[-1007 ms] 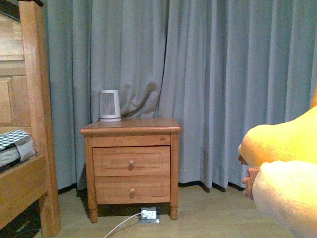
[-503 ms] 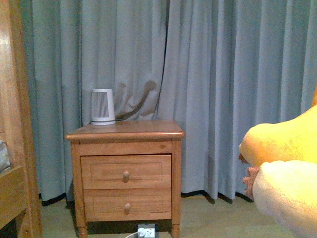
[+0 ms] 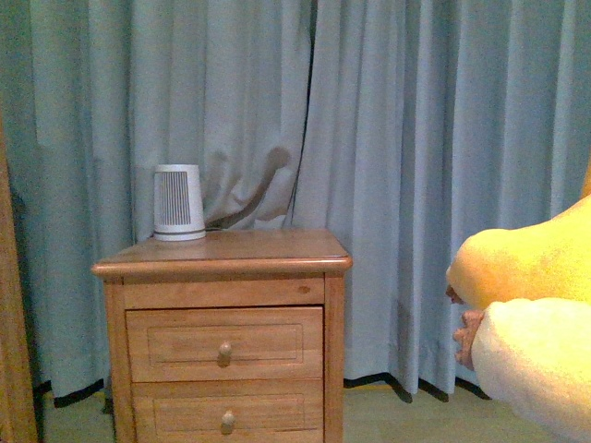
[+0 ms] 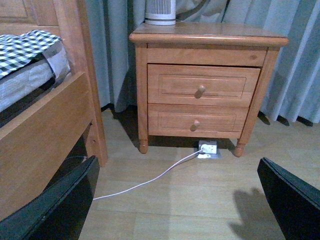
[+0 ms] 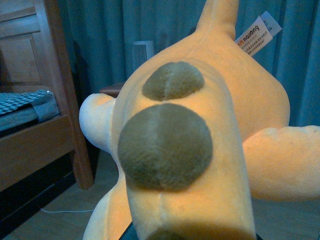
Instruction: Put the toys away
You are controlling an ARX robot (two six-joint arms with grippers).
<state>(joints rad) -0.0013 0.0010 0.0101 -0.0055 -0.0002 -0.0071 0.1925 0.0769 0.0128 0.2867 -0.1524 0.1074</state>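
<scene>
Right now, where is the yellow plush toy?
In the front view the plush toy is at the right edge, right of the wooden nightstand, with the blue curtain behind it. It fills the right wrist view.

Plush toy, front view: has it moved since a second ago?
Yes, with the robot: the plush toy holds its place in frame, but the nightstand has grown larger, so the toy was carried toward it.
</scene>
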